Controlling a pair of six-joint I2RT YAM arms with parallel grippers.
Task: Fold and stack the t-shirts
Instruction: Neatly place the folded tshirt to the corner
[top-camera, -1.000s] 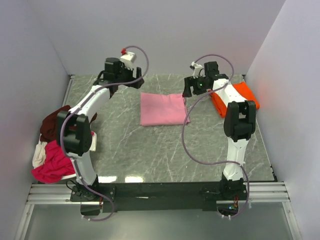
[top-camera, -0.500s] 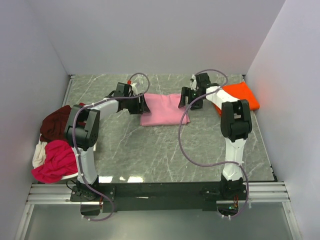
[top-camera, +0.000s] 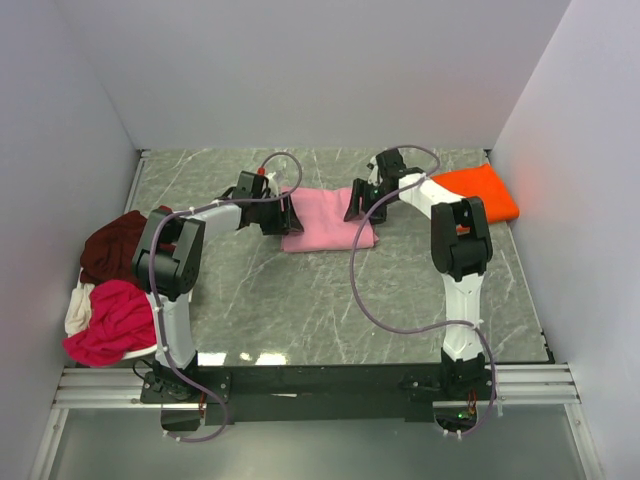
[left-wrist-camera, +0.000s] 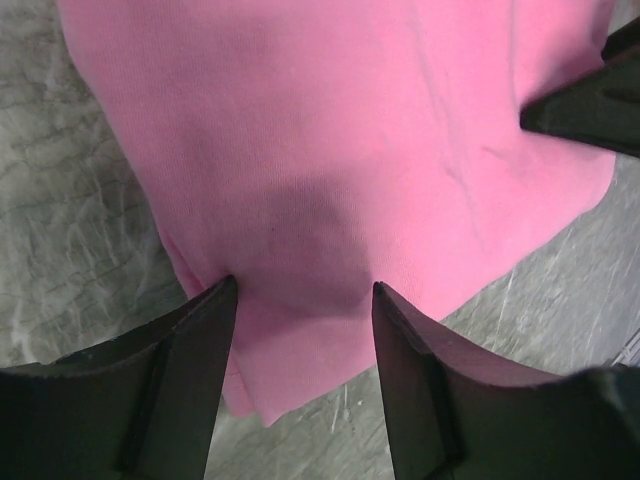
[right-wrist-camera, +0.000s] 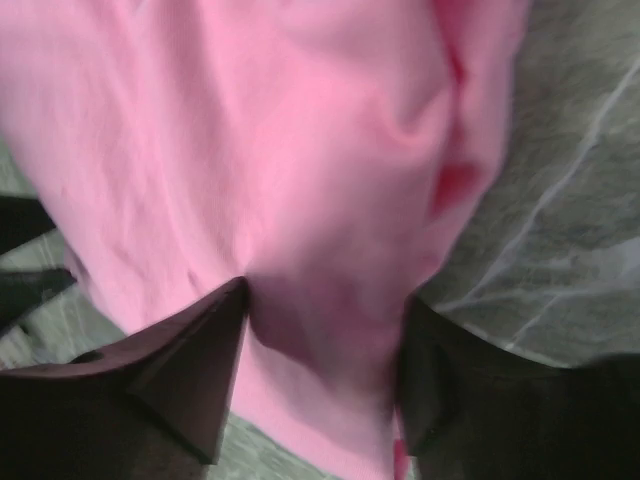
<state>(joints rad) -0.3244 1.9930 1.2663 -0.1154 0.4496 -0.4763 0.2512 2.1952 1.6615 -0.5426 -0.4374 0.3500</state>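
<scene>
Pink soft-cloth t-shirt (top-camera: 325, 220), folded into a flat rectangle, lies at the upper centre of the grey marbled table (top-camera: 300, 300), its long axis running left to right. We see the left tool (left-wrist-camera: 300, 290) partly open at its left edge and the right tool (right-wrist-camera: 325, 290) partly open at its right edge. The cloth is smooth with faint creases.
</scene>
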